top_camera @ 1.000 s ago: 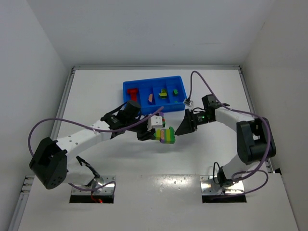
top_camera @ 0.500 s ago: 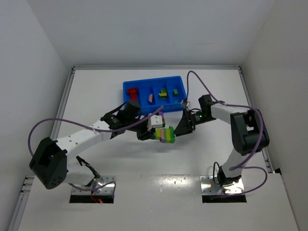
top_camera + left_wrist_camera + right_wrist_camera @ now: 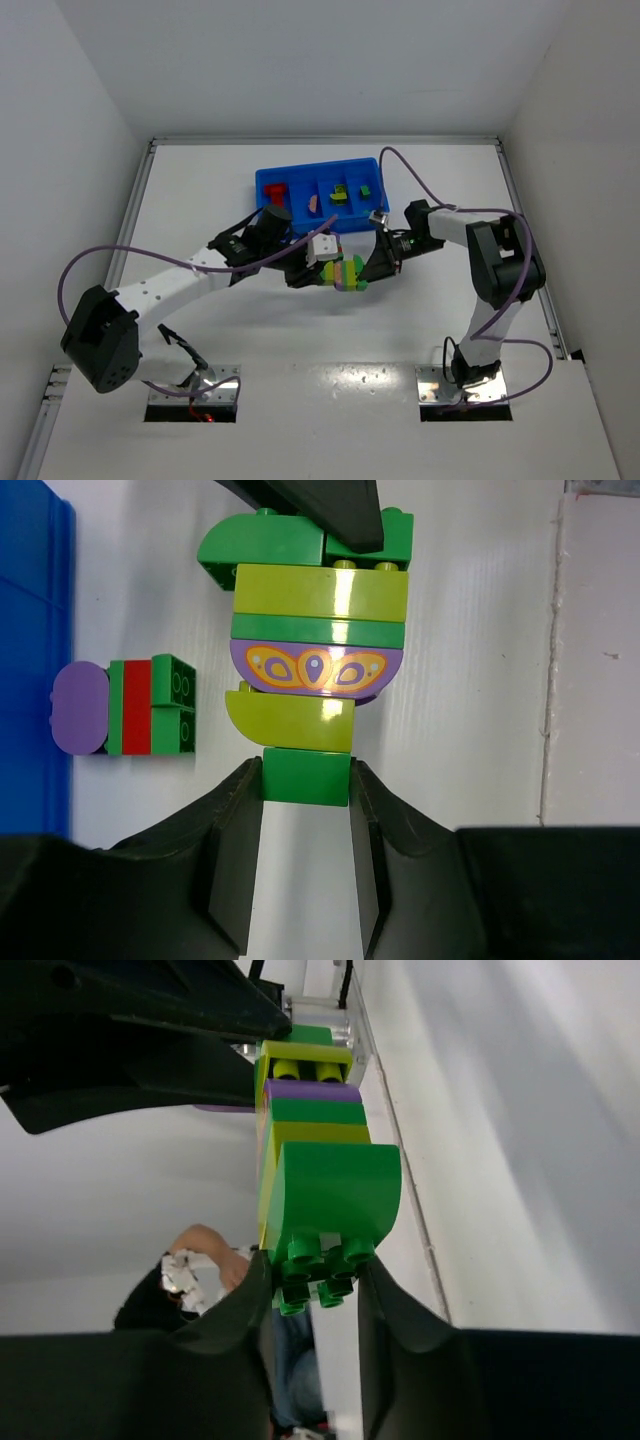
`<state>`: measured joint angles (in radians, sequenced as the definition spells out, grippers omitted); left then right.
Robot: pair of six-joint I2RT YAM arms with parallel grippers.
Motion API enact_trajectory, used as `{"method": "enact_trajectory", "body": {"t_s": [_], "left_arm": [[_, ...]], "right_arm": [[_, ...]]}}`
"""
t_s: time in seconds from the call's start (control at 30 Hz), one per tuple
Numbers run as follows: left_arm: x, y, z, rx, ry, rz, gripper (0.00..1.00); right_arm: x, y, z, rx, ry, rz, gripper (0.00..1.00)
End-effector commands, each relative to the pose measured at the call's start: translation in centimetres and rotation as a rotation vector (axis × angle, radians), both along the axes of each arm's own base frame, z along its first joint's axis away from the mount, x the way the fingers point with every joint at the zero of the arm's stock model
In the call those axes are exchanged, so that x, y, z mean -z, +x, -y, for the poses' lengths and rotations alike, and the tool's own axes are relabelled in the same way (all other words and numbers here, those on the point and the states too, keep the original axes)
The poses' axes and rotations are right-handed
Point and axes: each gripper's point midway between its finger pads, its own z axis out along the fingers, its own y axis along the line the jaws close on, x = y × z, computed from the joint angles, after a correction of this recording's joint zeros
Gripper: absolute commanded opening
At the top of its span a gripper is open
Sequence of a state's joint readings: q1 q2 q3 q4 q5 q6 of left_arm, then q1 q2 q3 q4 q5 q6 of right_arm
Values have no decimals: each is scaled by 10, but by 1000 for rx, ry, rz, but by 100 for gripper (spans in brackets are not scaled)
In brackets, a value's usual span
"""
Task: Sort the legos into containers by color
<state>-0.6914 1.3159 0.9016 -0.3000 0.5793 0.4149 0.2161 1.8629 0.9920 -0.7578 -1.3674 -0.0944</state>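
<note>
left claw [image 3: 305,780]: shut narrow on the green brick at 1 end of the tall stack.
right claw [image 3: 315,1278]: fingers pressed on the dark green brick at the opposite end of the same stack.
tall stack [image 3: 348,272]: held sideways between the 2 claws, near the tray's front wall. It has green and yellow-green layers plus 1 purple brick with a butterfly print. It does not touch the counter.
small stack [image 3: 125,707]: purple, green, red and dark green pieces joined, lying on the counter just beside the tray's wall and apart from the tall stack.
tray [image 3: 300,167]: blue, 4 compartments side by side.
compartments, left to right: red brick [image 3: 275,192]; pink brick [image 3: 313,204]; yellow-green and green pieces [image 3: 340,195]; green brick [image 3: 365,190].
counter [image 3: 200,200]: white.
</note>
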Motion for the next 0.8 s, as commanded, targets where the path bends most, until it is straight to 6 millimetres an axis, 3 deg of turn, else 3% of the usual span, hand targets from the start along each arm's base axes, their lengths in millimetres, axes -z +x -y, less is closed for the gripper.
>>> {"method": "enact_trajectory", "body": {"t_s": [0.0, 0.1, 0.4, 0.57, 0.73, 0.77], "left_arm": [[-30, 12, 11, 1, -88, 67, 0], [-27, 13, 7, -15, -81, 69, 0], [-8, 7, -17, -61, -55, 48, 0], [2, 0, -26, -70, -45, 36, 0], [13, -7, -35, -80, -34, 21, 0], [18, -9, -37, -80, -26, 12, 0]], "right_arm": [[-22, 5, -8, -18, 114, 68, 13], [-29, 8, -2, 9, 137, 77, 1], [-39, 26, 32, 147, 129, 138, 0], [-31, 26, 43, 160, 68, 177, 0], [-36, 53, 46, 142, -7, 300, 0], [-40, 68, 45, 133, -44, 346, 0]]}}
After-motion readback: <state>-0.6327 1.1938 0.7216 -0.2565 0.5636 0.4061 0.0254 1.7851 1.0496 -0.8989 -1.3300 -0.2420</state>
